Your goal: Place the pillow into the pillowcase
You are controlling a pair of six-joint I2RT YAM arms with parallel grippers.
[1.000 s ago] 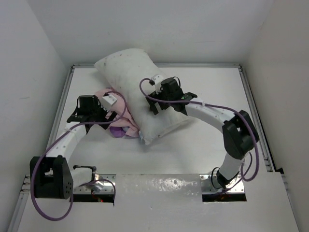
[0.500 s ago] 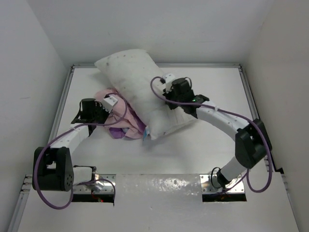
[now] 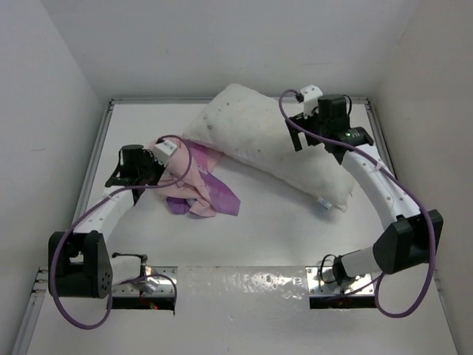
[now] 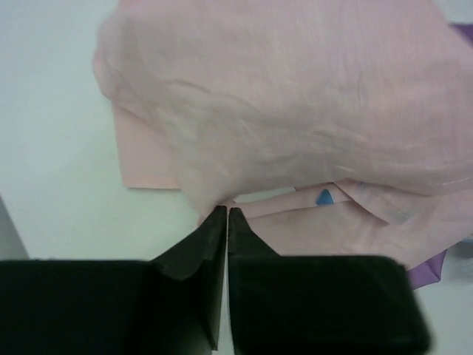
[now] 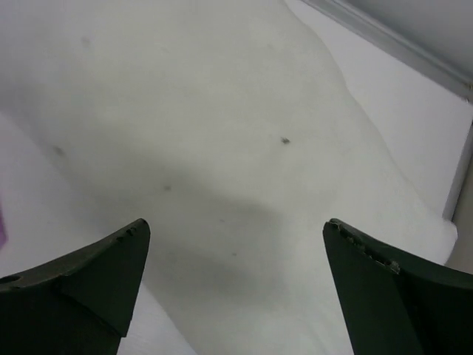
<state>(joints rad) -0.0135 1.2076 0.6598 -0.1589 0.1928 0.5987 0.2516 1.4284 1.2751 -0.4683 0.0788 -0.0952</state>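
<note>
The white speckled pillow (image 3: pixel 259 144) lies slanted across the back right of the table, with a small blue tag (image 3: pixel 323 203) at its near end. My right gripper (image 3: pixel 297 137) hovers open over its top; in the right wrist view the pillow (image 5: pixel 222 111) fills the space below the spread gripper (image 5: pixel 236 222), which holds nothing. The pink-and-purple pillowcase (image 3: pixel 203 188) lies crumpled left of the pillow, touching it. My left gripper (image 3: pixel 161 177) is at its left edge. The left wrist view shows that gripper (image 4: pixel 227 211) shut on a fold of the pale pink pillowcase (image 4: pixel 295 111).
White walls close in the table on the left, back and right, with a raised metal rim (image 3: pixel 100 144) along its sides. The pillow's far end reaches close to the back rim (image 3: pixel 347 100). Both arm bases stand at the near edge.
The pillow has slid right and back, off the pillowcase, with the right arm, whose gripper now stands open above it. The left gripper has shut on the pillowcase edge.
</note>
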